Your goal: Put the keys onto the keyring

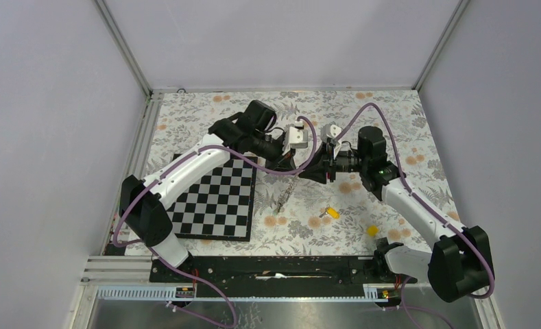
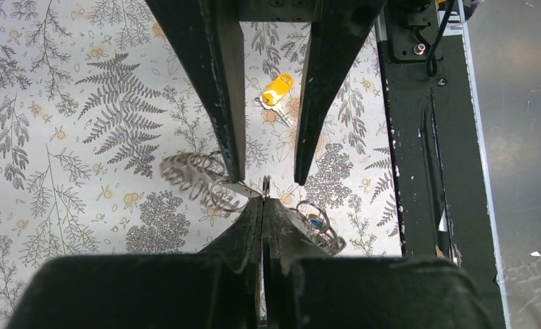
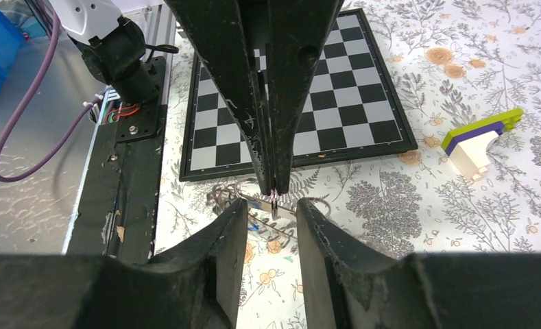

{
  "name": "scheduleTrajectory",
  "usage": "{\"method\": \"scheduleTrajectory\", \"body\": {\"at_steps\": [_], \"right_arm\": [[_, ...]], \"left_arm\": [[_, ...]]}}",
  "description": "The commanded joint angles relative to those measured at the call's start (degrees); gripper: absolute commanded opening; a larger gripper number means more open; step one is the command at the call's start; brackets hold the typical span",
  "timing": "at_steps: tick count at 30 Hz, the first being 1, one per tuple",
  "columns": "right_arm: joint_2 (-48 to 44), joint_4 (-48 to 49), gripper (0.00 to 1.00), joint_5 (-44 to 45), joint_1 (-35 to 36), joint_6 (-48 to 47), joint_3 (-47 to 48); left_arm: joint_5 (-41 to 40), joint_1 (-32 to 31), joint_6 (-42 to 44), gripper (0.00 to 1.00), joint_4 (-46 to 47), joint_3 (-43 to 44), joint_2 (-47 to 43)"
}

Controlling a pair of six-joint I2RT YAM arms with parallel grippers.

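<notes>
My left gripper (image 2: pixel 264 197) is shut on a thin edge of the keyring (image 2: pixel 221 194), held above the floral table. The ring's grey metal loops spread to both sides of the tips, and in the top view they hang down as the keyring (image 1: pixel 284 195). A small blue piece (image 2: pixel 315 221) sits among the loops on the right. My right gripper (image 3: pixel 273 209) faces the left one, open, with its fingers (image 3: pixel 234 223) on either side of the pinched ring and apart from it. A yellow key (image 2: pixel 278 90) lies on the table below; in the top view a small yellow piece shows too.
A black-and-white checkerboard (image 1: pixel 216 199) lies left of centre, under the left arm. A green, purple and white block piece (image 3: pixel 480 133) sits on the table beyond the board. The black base rail (image 1: pixel 274 267) runs along the near edge. Grey walls close in the table.
</notes>
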Motion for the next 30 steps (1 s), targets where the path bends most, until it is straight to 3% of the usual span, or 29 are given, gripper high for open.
{"method": "scheduleTrajectory", "body": {"at_steps": [1, 10, 14, 18, 21, 24, 30], "right_arm": [[0.8, 1.4, 0.38, -0.9, 1.1, -0.8, 0.3], [1.8, 0.6, 0.19, -0.2, 2.0, -1.7, 0.3], [1.8, 0.6, 0.00, 0.1, 2.0, -1.8, 0.4], [1.0, 1.8, 0.00, 0.6, 1.9, 0.1, 0.8], [0.3, 5.2, 0.00, 0.8, 1.0, 4.7, 1.0], [0.1, 12.9, 0.00, -0.2, -0.6, 13.4, 0.0], [1.2, 31.1, 0.00, -1.3, -2.8, 30.7, -2.8]], "left_arm": [[1.1, -0.1, 0.1, 0.00, 1.6, 3.0, -0.2], [1.6, -0.1, 0.0, 0.00, 1.7, 3.1, 0.0], [1.6, -0.1, -0.2, 0.00, 1.7, 3.0, -0.1], [2.6, 0.6, -0.9, 0.01, 3.0, 2.2, -0.7], [6.2, 2.6, -1.2, 0.25, 5.4, 0.5, -2.0], [11.2, 5.6, -5.7, 0.40, 13.4, -5.0, -4.8], [15.2, 8.2, -21.2, 0.45, 33.1, -15.9, -10.5]]}}
